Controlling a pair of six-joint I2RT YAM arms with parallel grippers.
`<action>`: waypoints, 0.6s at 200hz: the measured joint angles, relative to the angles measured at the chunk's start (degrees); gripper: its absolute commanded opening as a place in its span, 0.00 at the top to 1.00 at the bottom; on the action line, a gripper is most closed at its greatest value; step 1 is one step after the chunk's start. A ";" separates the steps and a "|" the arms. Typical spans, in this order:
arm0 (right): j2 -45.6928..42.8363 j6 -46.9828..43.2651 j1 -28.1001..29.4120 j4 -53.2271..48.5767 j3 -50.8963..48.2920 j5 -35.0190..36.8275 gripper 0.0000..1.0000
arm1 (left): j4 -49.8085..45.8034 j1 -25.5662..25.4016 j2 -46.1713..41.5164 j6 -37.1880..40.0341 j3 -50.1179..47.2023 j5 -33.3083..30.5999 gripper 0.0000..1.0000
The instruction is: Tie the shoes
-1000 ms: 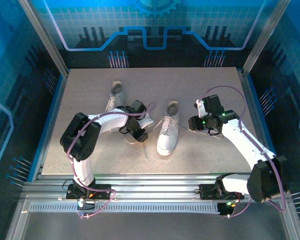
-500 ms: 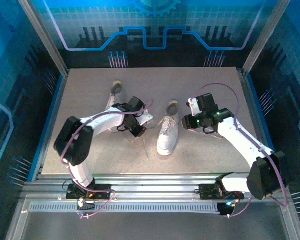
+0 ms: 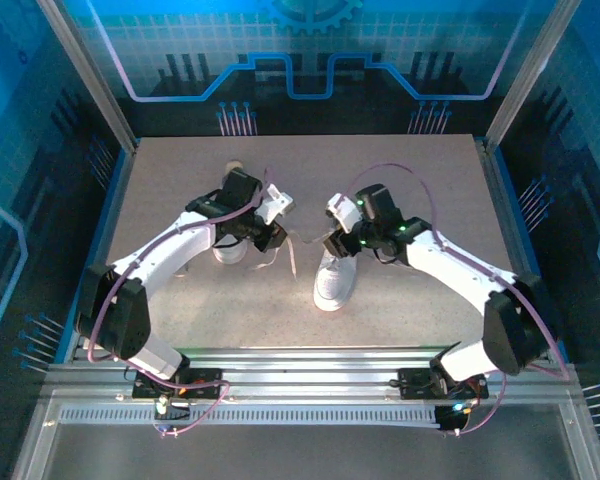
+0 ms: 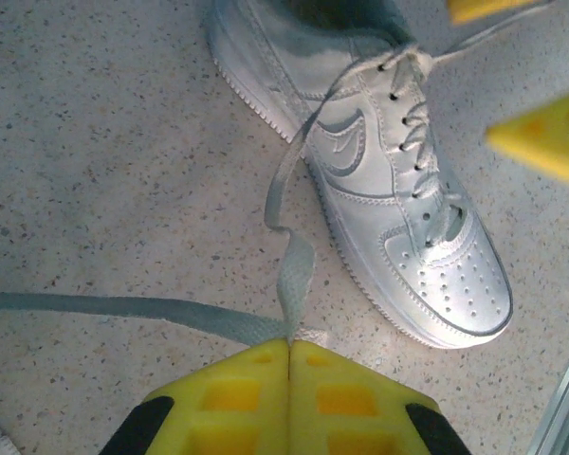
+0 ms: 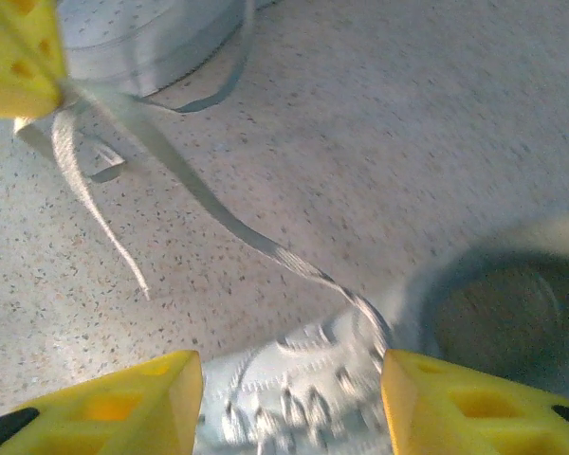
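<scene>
1. Top view: finds both shoes on the table (image 3: 430, 180), toes toward 6 o'clock. Places the left shoe (image 3: 227, 250) at about 9 o'clock from the centre, half hidden under the left arm, and the right shoe (image 3: 332, 282) just off centre toward 3 o'clock. Puts the left gripper (image 3: 271, 234) between the two shoes and the right gripper (image 3: 338, 244) above the right shoe's opening. Cannot tell from up here how either pair of jaws stands. Makes out no bow on either shoe.
2. Left wrist view: shows yellow fingers (image 4: 237, 379) pressed together at 6 o'clock, pinching a lace (image 4: 294, 275) that climbs toward 1 o'clock to the right shoe's top eyelets. Shows another flat strip running off toward 9 o'clock on the table. Finds the eyelets threaded, nothing knotted.
3. Right wrist view: shows yellow fingers (image 5: 104, 408) spread wide at 6 o'clock, gripping nothing, either side of the right shoe's tongue, with its dark opening at 4 o'clock. Follows the lace from that shoe toward 10 o'clock, up to the left gripper's finger, beside what looks like the left shoe's toe at 11 o'clock.
4. Judges the task barely begun: two laces drawn to the left gripper, with no crossing, loop or knot. Leaves both shoes to tie.
</scene>
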 measured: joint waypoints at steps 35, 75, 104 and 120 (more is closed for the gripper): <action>7.30 -8.17 2.91 4.22 2.32 -0.20 0.44 | 0.61 1.31 -1.18 -0.42 -1.36 1.86 1.00; 13.05 -13.73 3.28 8.48 5.14 -2.38 0.44 | 0.87 2.38 -3.65 -0.55 -2.43 3.89 1.00; 16.17 -15.39 3.63 11.15 6.56 -4.68 0.57 | 1.07 2.97 -4.26 -1.05 -3.02 4.50 1.00; 17.59 -15.93 4.09 12.07 7.30 -5.20 0.83 | 1.14 3.08 -4.28 -1.29 -3.26 4.72 1.00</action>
